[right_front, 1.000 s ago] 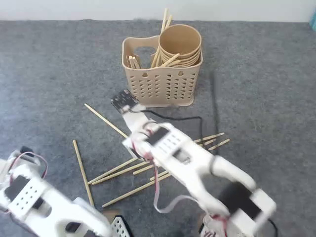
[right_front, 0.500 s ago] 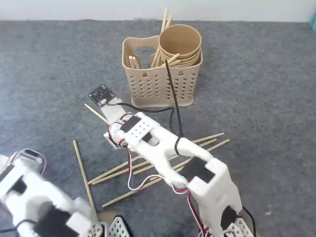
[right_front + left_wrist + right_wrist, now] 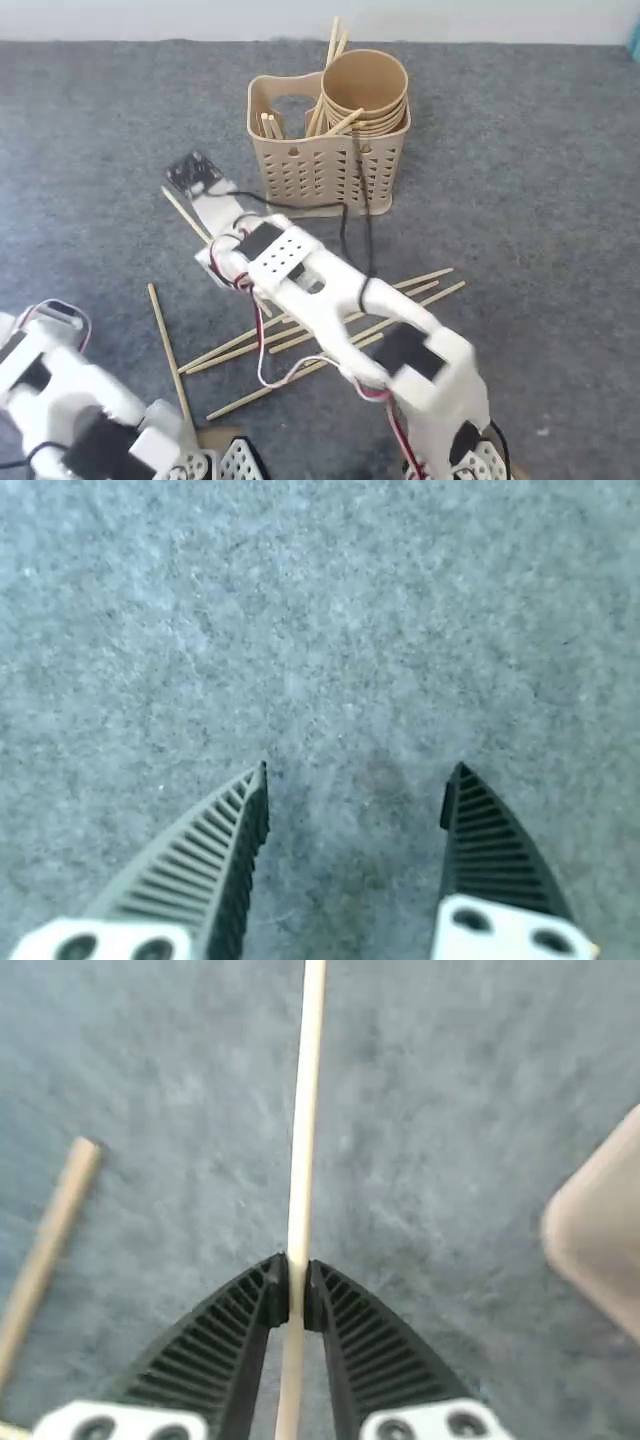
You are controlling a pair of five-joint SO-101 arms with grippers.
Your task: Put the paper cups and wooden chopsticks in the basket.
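Surface: a grey carpet-like surface (image 3: 520, 200) carries everything.
Right arm: the white right arm (image 3: 330, 290) reaches from the near edge toward the basket's front left corner. It lies over the loose sticks and hides their middles.
Left arm: the white left arm (image 3: 60, 390) sits at the near left corner, cut off by the frame edge.
Basket: a beige perforated plastic basket (image 3: 330, 175) stands upright near the far side.
Cups: a stack of brown paper cups (image 3: 365, 90) is nested in the basket's right part; of the lower ones, only the rims show.
Sticks in basket: upright wooden chopsticks (image 3: 333, 40) have their lower ends hidden behind the wall.
Loose sticks: a fan of wooden chopsticks (image 3: 425, 288) lies in front of the basket, with one lone chopstick (image 3: 165, 340) apart to the left.
Right gripper: the right gripper (image 3: 296, 1270) has its fingers pinched narrow on a pale wooden chopstick (image 3: 305, 1110) – whether that stick is lifted is unclear.
Left gripper: the left gripper (image 3: 355, 775) has its fingers spread wide over bare grey surface.
Blur: a pale rounded shape (image 3: 600, 1230) beside the held stick is too blurred to identify.
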